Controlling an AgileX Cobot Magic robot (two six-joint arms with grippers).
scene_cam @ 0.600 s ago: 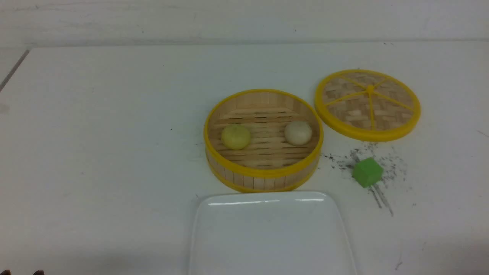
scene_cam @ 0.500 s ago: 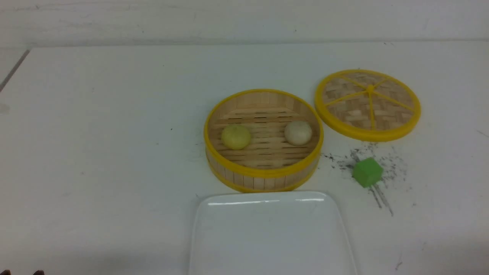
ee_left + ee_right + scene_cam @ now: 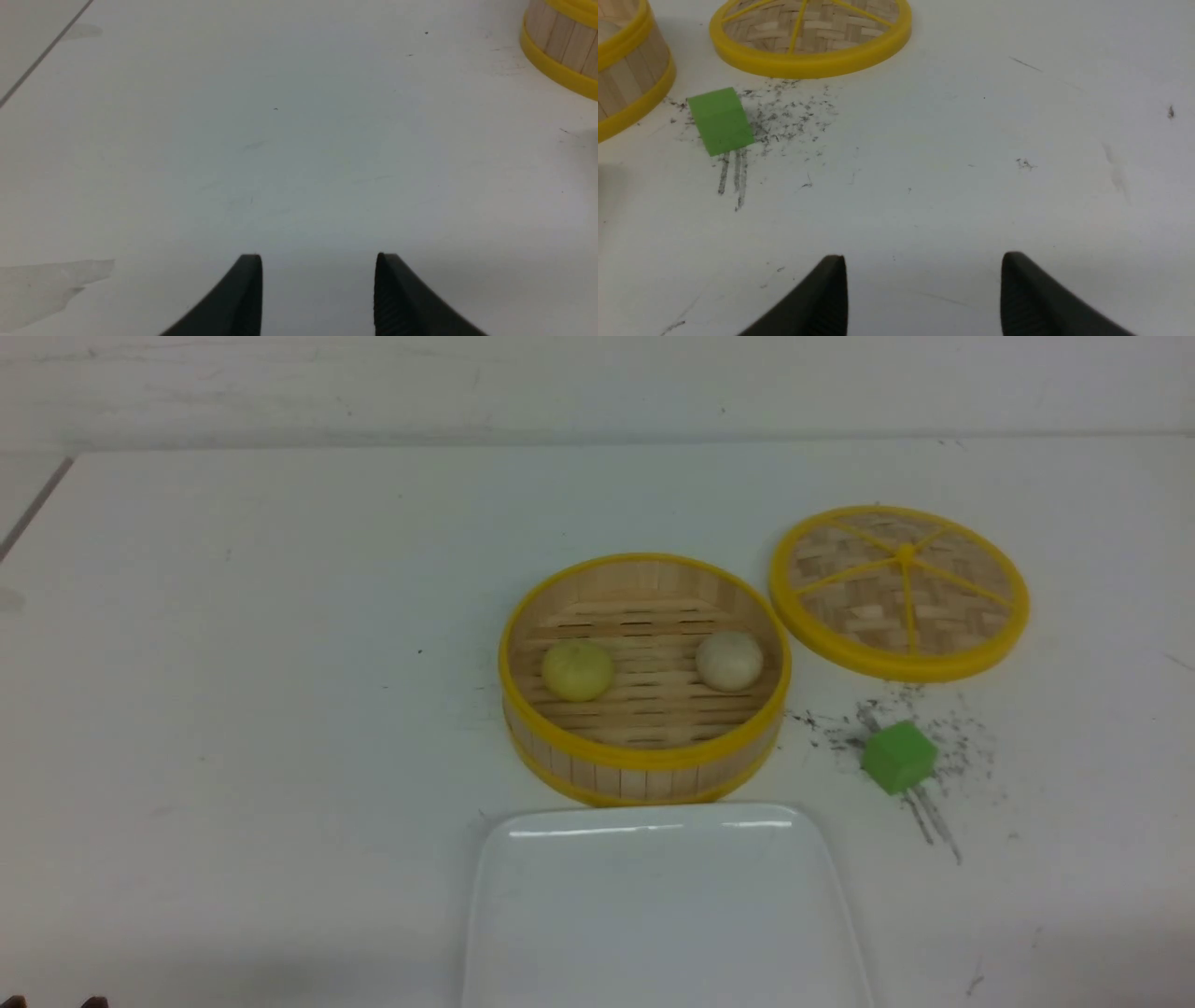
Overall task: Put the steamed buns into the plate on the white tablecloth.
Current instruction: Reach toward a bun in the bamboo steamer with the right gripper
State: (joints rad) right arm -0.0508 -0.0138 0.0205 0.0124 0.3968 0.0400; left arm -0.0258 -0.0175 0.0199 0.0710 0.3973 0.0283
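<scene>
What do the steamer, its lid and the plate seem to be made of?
The steamer looks like matte pale wood or bamboo: visible slats, with smooth yellow bands, probably plastic. The lid shows woven bamboo-like strips inside a similar yellow ring. The plate is glossy white, ceramic or melamine, judging by its sharp reflections.

Tablecloth (image 3: 233, 663): bears everything.
Steamer (image 3: 644, 761): centre; holds left bun (image 3: 578, 670) and right bun (image 3: 729, 661), apart.
Lid (image 3: 898, 593): behind and right of steamer.
Cube (image 3: 898, 757): right of steamer, before lid.
Plate (image 3: 653, 915): just before steamer.
</scene>
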